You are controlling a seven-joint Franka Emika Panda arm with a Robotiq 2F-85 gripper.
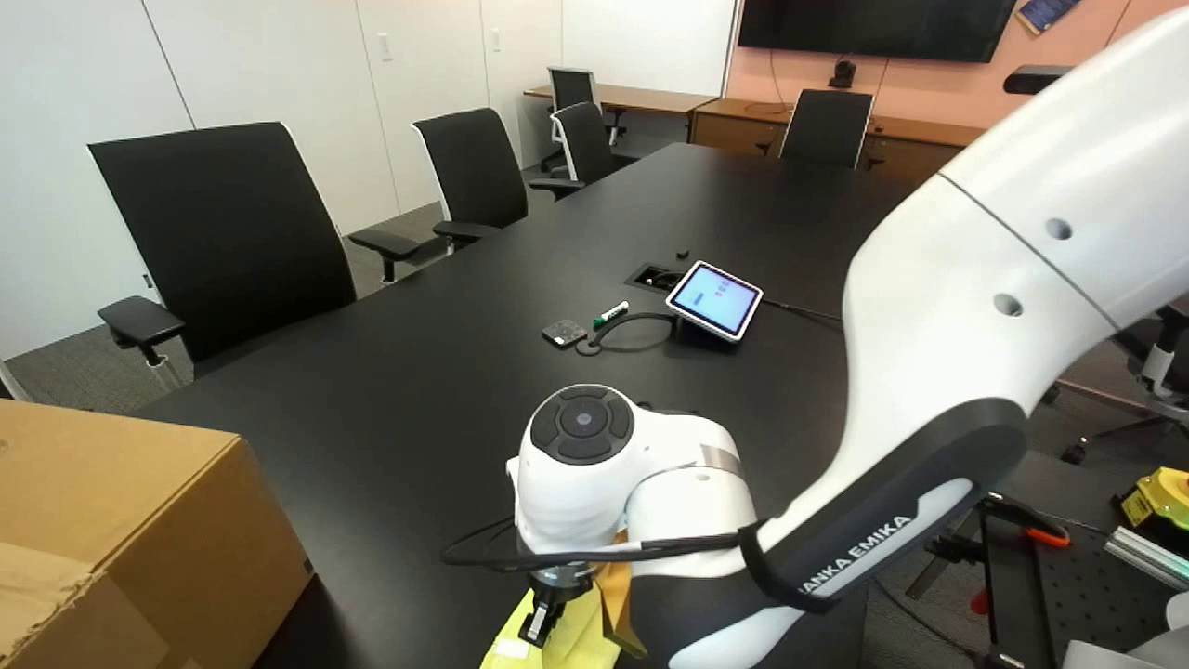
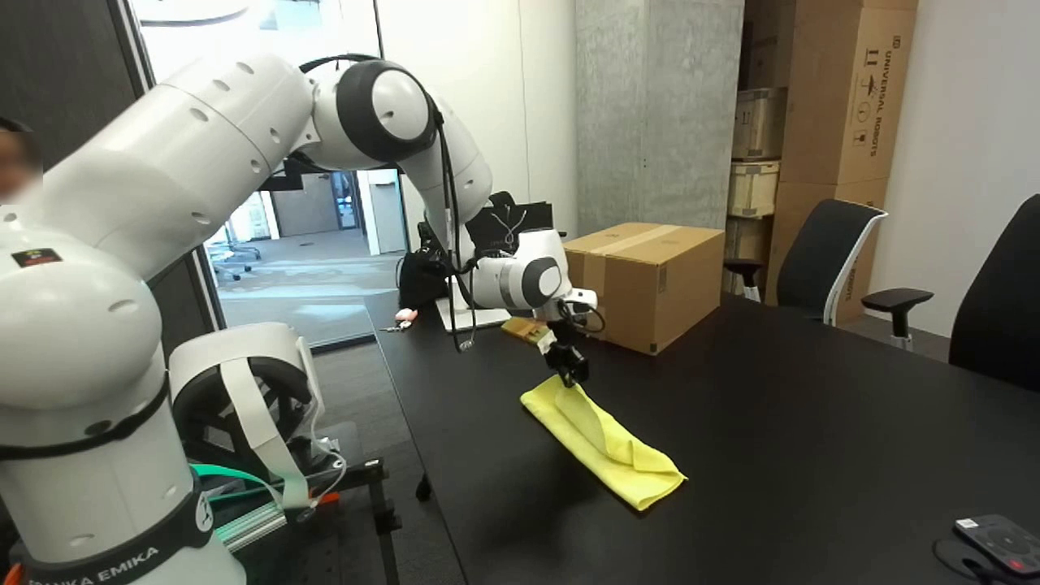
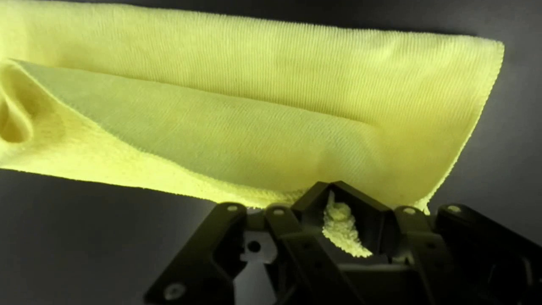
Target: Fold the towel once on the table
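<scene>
The towel is a yellow cloth lying as a long strip on the black table. In the wrist view the towel spans the upper half, with one long edge raised and curled over towards the gripper and a loop of cloth at the far left. My gripper has its fingertips together on that near edge, and a bunched bit of cloth pokes through between the fingers. In an exterior view the gripper is at the towel's far end, slightly above the table. In an exterior view the towel is partly cut off by the bottom edge.
A brown cardboard box stands near the gripper; it also shows here. A tablet, a marker and a small dark square lie farther along the table. A black remote-like device lies near a corner. Chairs line one side.
</scene>
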